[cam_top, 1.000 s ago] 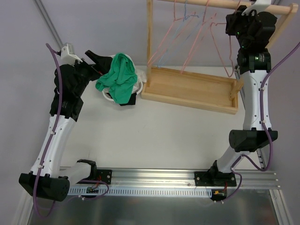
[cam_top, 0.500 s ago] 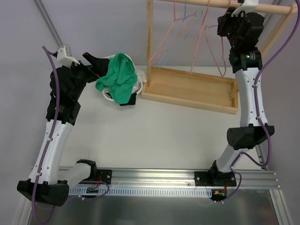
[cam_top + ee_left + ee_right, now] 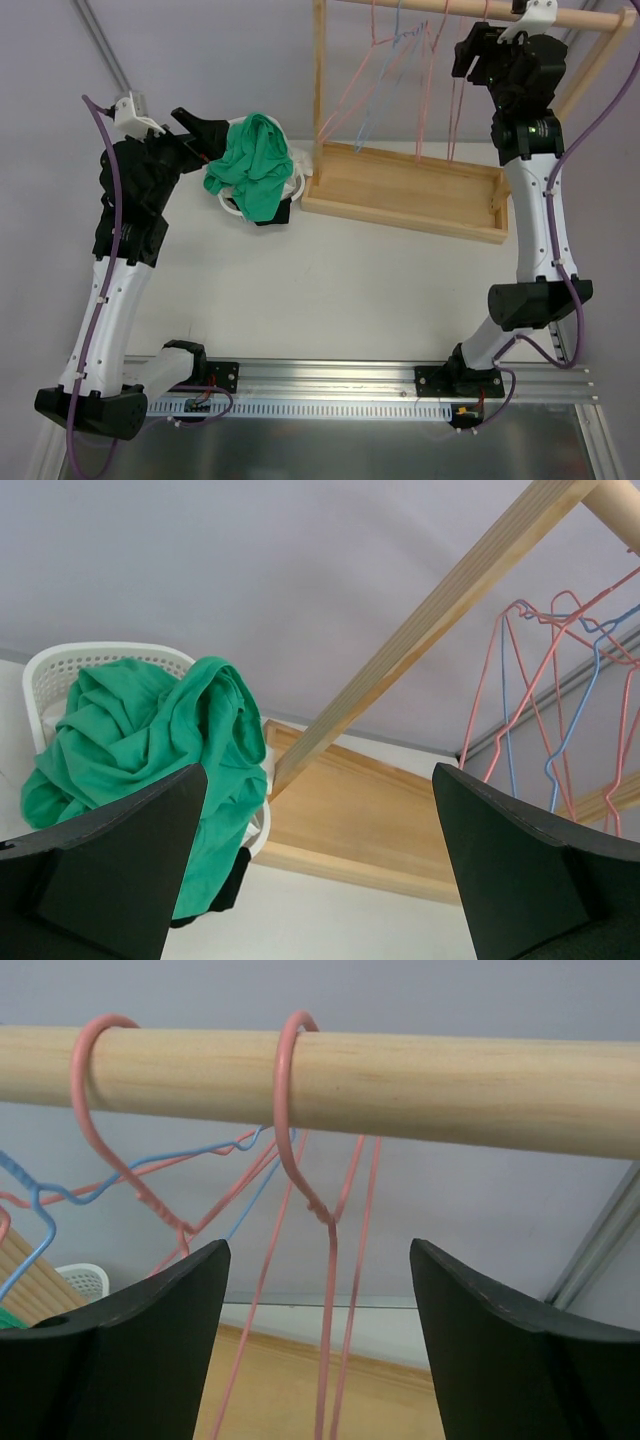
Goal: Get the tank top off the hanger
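Observation:
The green tank top (image 3: 252, 165) lies bunched in a white basket (image 3: 232, 208), off any hanger; the left wrist view shows the tank top (image 3: 140, 740) at lower left. My left gripper (image 3: 205, 135) hovers just left of it, open and empty (image 3: 318, 780). A pink wire hanger (image 3: 452, 110) hangs bare from the wooden rod (image 3: 470, 8). My right gripper (image 3: 470, 50) is up at the rod, open, with the hanger's neck (image 3: 330, 1230) between its fingers but not pinched.
Several more pink and blue hangers (image 3: 385, 60) hang on the rod further left. The rack's wooden base tray (image 3: 400, 190) sits on the table, with an upright post (image 3: 320, 90) beside the basket. A metal rail (image 3: 330, 385) runs along the near edge.
My right gripper moved left along the rod and opened, letting go of the pink hanger, which now hangs straight from the rod. The left arm drew slightly left, still open.

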You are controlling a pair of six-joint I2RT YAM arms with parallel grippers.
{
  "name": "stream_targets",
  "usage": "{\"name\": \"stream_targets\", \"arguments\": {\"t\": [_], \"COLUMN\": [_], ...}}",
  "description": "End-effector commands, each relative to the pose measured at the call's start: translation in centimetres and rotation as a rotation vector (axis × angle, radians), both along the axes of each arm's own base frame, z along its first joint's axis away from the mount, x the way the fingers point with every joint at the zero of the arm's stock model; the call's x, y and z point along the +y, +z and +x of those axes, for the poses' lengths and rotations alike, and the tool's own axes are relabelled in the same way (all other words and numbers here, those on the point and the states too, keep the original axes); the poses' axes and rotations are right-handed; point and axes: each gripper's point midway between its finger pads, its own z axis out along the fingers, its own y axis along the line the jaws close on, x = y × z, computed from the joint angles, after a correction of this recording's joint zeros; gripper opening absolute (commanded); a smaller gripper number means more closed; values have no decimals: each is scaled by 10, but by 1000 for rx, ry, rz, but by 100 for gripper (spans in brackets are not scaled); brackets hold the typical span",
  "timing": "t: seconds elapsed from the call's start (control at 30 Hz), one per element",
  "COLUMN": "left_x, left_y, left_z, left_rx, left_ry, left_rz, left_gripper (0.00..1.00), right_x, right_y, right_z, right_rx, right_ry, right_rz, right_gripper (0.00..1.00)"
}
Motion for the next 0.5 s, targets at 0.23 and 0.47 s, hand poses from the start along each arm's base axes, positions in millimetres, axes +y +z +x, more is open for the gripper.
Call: {"name": "stream_targets", "arguments": {"t": [0.23, 0.47], "left_x": [5, 0], "left_y": [26, 28], "left_z": [-22, -44], "left_rx": [-83, -109], "left_ry": [13, -31], "left_rz": [14, -16], "left_gripper": [99, 99], "right_x": [-22, -24], "right_y": [63, 38], "right_z": [-110, -177], "right_rx": [-177, -158], "right_ry": [-69, -46], "right_rz": [49, 147], "right_gripper": [99, 99]}}
